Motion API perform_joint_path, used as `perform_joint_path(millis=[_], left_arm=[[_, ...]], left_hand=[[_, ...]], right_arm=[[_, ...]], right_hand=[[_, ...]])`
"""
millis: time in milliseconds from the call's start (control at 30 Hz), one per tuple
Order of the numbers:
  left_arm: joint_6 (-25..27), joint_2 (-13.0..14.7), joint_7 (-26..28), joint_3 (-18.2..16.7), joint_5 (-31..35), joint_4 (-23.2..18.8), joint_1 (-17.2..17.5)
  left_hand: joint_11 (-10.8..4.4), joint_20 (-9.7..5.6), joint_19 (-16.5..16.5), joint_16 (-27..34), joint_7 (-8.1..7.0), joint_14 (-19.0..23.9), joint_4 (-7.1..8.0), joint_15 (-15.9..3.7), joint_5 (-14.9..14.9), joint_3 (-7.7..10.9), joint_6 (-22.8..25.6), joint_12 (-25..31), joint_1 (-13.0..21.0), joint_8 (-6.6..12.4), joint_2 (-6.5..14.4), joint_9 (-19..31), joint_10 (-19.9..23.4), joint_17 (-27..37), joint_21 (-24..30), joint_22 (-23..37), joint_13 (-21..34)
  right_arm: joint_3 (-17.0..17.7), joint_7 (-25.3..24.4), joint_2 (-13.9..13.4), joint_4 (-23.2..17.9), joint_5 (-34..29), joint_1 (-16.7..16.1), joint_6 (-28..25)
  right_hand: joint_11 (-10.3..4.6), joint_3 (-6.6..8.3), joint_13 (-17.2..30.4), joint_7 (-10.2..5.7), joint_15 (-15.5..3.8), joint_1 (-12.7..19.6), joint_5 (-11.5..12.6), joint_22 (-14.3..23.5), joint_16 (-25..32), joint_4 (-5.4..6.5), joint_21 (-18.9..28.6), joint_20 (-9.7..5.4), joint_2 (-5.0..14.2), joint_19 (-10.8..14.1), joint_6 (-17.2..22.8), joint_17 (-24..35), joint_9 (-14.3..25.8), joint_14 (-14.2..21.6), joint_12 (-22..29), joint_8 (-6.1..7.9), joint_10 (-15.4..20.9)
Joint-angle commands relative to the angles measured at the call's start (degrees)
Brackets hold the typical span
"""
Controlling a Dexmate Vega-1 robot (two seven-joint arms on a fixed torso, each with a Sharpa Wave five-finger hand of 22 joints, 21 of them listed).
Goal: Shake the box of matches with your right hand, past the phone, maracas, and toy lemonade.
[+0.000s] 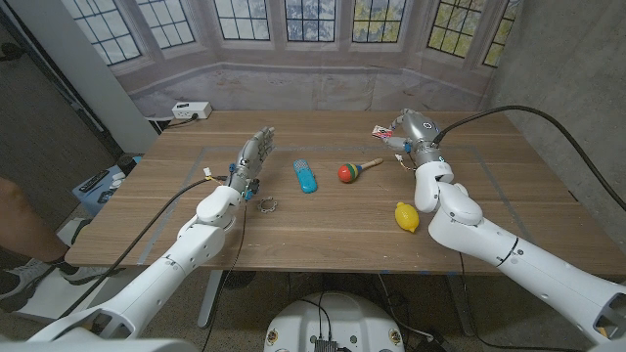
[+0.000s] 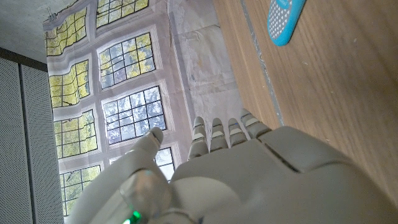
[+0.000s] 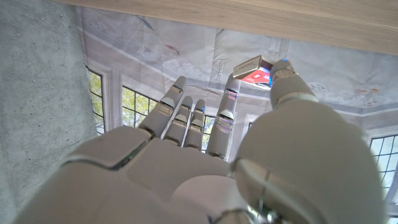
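Observation:
My right hand (image 1: 412,134) is raised over the far right part of the wooden table (image 1: 323,240) and pinches the red and white box of matches (image 1: 383,130) between thumb and a finger. In the right wrist view the box of matches (image 3: 254,68) sits at the tips of that right hand (image 3: 205,155), its other fingers straight. The blue phone (image 1: 306,176), the red and green maraca (image 1: 354,171) and the yellow toy lemon (image 1: 407,216) lie on the table nearer to me. My left hand (image 1: 252,161) stands upright left of the phone, fingers apart, holding nothing.
A small metal object (image 1: 268,204) lies on the table by my left wrist. A white power strip (image 1: 191,110) sits on the table's far left corner. A person's leg (image 1: 20,225) shows at the left edge. The left wrist view has my left hand (image 2: 236,168) and the phone (image 2: 285,15).

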Motion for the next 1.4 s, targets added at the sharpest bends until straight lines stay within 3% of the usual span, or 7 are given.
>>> perform_joint_path(millis=[33, 667, 1400], left_arm=[[-0.2, 0.1, -0.2, -0.1, -0.1, 0.0, 0.1], [-0.3, 0.3, 0.1, -0.3, 0.2, -0.2, 0.3], [-0.5, 0.1, 0.7, -0.1, 0.5, -0.4, 0.9]], left_hand=[[-0.18, 0.19, 0.2, 0.0, -0.14, 0.2, -0.33, 0.41, -0.1, 0.28, 0.5, 0.0, -0.5, 0.05, -0.2, 0.3, 0.6, 0.3, 0.0, 0.1, 0.1], [-0.26, 0.21, 0.2, 0.0, -0.05, 0.2, -0.45, 0.37, -0.1, 0.39, 0.6, 0.0, -0.6, 0.05, -0.1, 0.3, 0.7, 0.3, 0.0, 0.1, 0.1], [-0.13, 0.19, 0.2, 0.0, -0.05, 0.2, -0.59, 0.31, -0.1, 0.52, 0.7, 0.0, -0.8, 0.03, -0.1, 0.3, 0.9, 0.3, 0.0, 0.1, 0.1]], right_arm=[[0.2, -1.7, 2.0, 1.3, -0.3, 0.4, 1.3], [-2.7, -0.1, 1.6, 2.8, -3.9, 2.0, 7.1], [-4.8, 2.6, 2.7, 2.4, -7.7, -0.2, 13.8]], right_hand=[[-0.03, -0.01, 0.2, 0.38, 0.01, 0.3, -0.1, 0.3, 0.2, 0.2, -0.1, 0.35, 0.46, 0.4, 0.2, 0.3, 0.1, 0.4, 0.0, -0.18, 0.7], [-0.14, -0.11, 0.2, 0.36, -0.14, 0.5, -0.2, 0.3, 0.1, 0.14, -0.2, 0.33, 0.58, 0.4, 0.3, 0.3, 0.1, 0.5, -0.1, -0.39, 1.0], [-0.24, -0.3, 0.2, 0.31, -0.22, 0.6, -0.2, 0.3, 0.1, 0.13, -0.2, 0.33, 0.6, 0.4, 0.4, 0.3, 0.1, 0.6, -0.1, -0.63, 1.5]])
